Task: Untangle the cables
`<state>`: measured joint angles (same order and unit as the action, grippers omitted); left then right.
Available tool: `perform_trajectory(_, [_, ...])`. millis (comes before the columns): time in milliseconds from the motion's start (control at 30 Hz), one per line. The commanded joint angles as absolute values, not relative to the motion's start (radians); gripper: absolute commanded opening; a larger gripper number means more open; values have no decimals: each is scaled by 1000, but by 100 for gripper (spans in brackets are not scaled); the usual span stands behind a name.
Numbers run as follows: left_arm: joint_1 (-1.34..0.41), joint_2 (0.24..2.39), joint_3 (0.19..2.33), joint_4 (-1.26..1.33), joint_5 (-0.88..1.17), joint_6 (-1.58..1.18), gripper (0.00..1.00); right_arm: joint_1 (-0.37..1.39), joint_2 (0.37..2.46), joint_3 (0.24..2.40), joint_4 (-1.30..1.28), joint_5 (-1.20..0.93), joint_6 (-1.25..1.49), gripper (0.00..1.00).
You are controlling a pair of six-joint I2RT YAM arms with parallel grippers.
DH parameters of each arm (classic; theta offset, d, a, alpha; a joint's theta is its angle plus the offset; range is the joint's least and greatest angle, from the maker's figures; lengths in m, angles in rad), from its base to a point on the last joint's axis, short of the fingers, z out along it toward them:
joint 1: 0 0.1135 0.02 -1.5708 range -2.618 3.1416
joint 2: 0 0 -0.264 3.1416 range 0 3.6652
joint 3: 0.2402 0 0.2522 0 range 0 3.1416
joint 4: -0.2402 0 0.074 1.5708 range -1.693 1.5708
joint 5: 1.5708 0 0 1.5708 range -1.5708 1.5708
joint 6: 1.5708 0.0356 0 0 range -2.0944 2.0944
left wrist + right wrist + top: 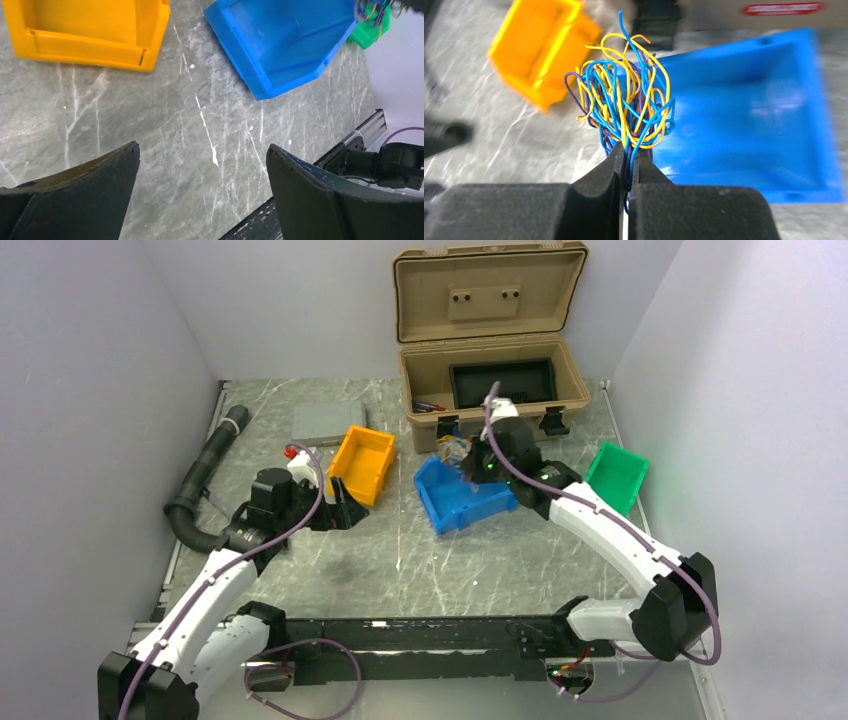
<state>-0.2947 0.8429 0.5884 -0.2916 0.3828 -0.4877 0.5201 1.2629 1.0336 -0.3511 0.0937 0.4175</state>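
Observation:
The cables (624, 102) are a small tangle of thin yellow, blue and dark purple wires. My right gripper (626, 150) is shut on their lower strands and holds the bunch in the air over the far-left rim of the blue bin (749, 115). In the top view the bunch (455, 450) hangs at the gripper (470, 462) by the blue bin's (462, 498) far corner. A bit of the bunch (372, 10) shows at the top right of the left wrist view. My left gripper (202, 167) is open and empty, low over bare table near the yellow bin (90, 32).
An open tan toolbox (490, 380) stands at the back. A green bin (617, 476) sits at the right. A fat black corrugated hose (205, 475) runs along the left edge. A grey flat box (325, 420) lies behind the yellow bin (362, 462). A black rail (420, 635) crosses the near edge.

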Motion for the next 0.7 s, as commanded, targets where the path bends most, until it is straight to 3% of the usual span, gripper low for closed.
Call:
perform_trajectory(0, [-307, 852, 607, -215, 402, -499, 99, 687, 1299, 1091, -351, 31, 432, 0])
perform_trajectory(200, [-311, 857, 627, -234, 393, -486, 99, 782, 1421, 1076, -267, 41, 587, 0])
perform_trajectory(367, [-311, 840, 628, -258, 381, -475, 99, 781, 1448, 1001, -207, 182, 744, 0])
perform_trajectory(533, [-312, 821, 639, -296, 371, -464, 99, 748, 1426, 978, -361, 335, 825, 0])
perform_trajectory(667, [-312, 816, 637, -297, 358, -460, 99, 679, 1351, 905, -449, 315, 832, 0])
